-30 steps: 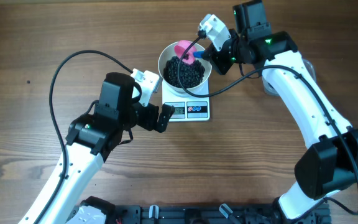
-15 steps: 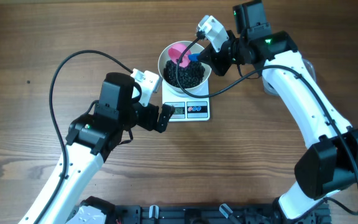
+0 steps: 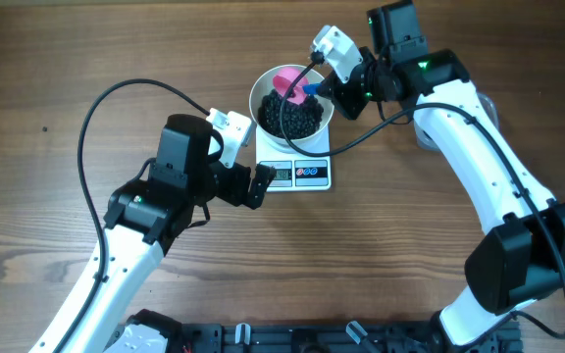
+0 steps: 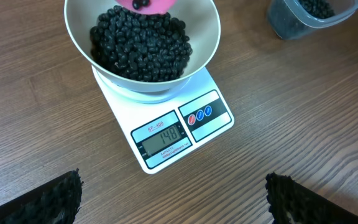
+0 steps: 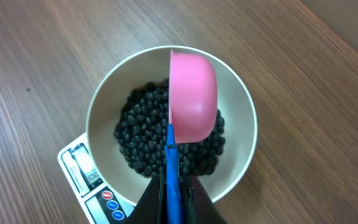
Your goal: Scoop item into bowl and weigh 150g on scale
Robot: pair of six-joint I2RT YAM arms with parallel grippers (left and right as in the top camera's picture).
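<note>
1. The black beans heap in the white bowl, which sits on the scale; open tabletop lies in front.
2. The right tool is clamped on the pink scoop, tipped over the beans.
3. The left tool, fingers wide apart, hovers before the scale.

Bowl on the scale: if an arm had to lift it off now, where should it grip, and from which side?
Probably the rim of the bowl, pinched from above, one finger inside, one outside: the smooth flared wall gives no other hold. Take the side nearest the scale display; the pink scoop in the right end effector covers the far side.
</note>
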